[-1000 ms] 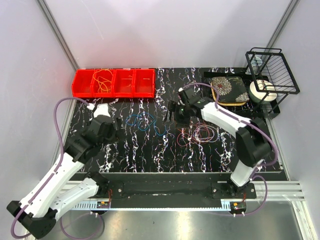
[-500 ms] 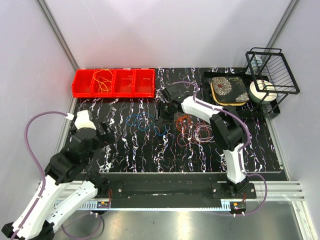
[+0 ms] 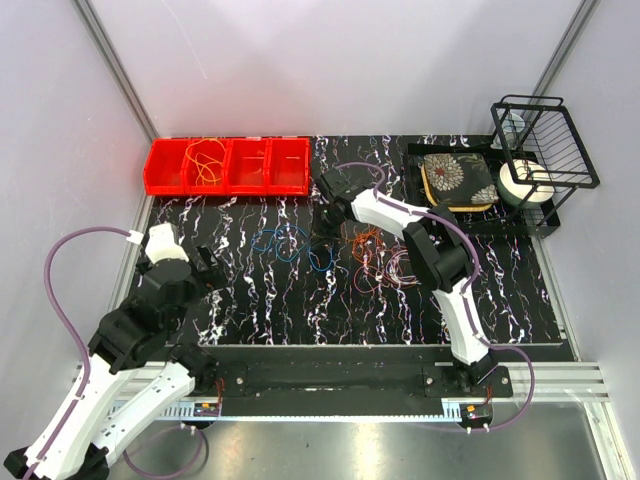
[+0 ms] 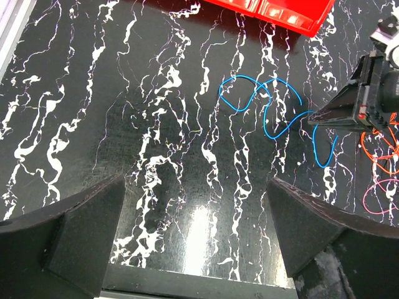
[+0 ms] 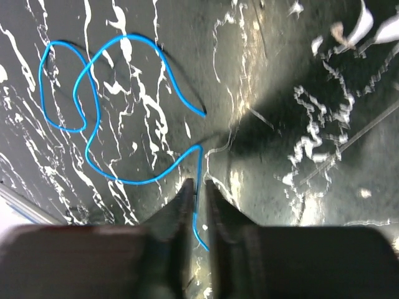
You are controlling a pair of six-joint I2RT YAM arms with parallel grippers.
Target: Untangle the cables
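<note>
Right gripper (image 5: pixel 197 190) is clamping the thin blue looped cable (image 5: pixel 131 38), likely needing slow pulling away from the orange tangle (image 3: pixel 364 240).

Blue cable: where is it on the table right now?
Top view: the blue cable lies mid-table, just left of the red and orange tangle and nearer than the red bin. Its right-hand end runs through the shut right gripper.
</note>
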